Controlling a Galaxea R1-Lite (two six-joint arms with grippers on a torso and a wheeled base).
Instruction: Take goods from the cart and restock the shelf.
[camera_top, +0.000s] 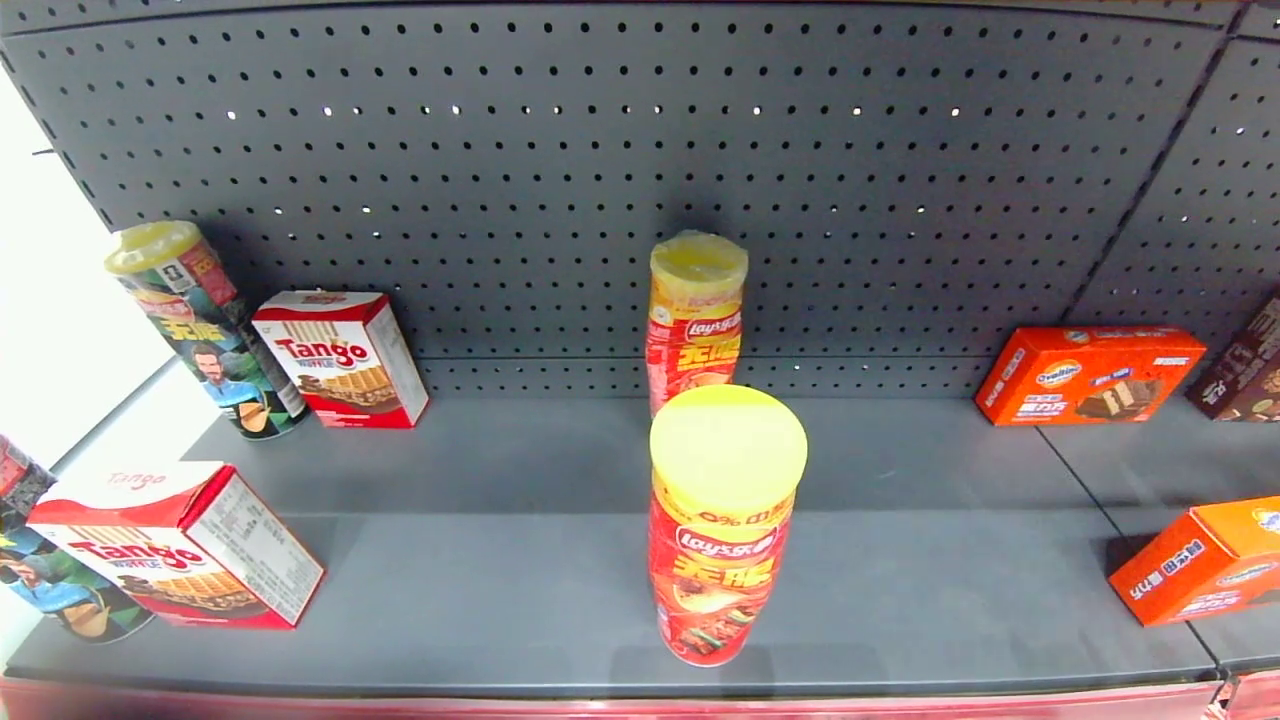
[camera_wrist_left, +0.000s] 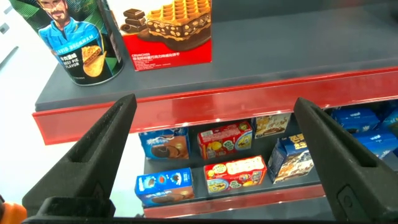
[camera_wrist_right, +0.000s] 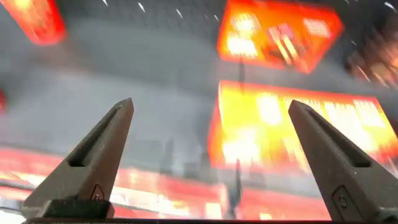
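Note:
Two red chip cans with yellow lids stand upright mid-shelf, one near the front (camera_top: 727, 520) and one behind it (camera_top: 697, 320) by the pegboard. My left gripper (camera_wrist_left: 214, 102) is open and holds nothing; it hangs in front of the shelf's red front edge (camera_wrist_left: 249, 102), below a teal can (camera_wrist_left: 78, 40) and a waffle box (camera_wrist_left: 168, 31). My right gripper (camera_wrist_right: 211, 104) is also open with nothing in it, facing a blurred orange box (camera_wrist_right: 298, 130) on the shelf, with another orange box (camera_wrist_right: 280, 34) behind it.
On the shelf's left stand a teal can (camera_top: 200, 330), a waffle box (camera_top: 340, 355), and a second waffle box (camera_top: 175, 545) at the front. Orange boxes (camera_top: 1090, 375) (camera_top: 1200, 560) lie at the right. A lower shelf (camera_wrist_left: 236, 168) holds several small packs.

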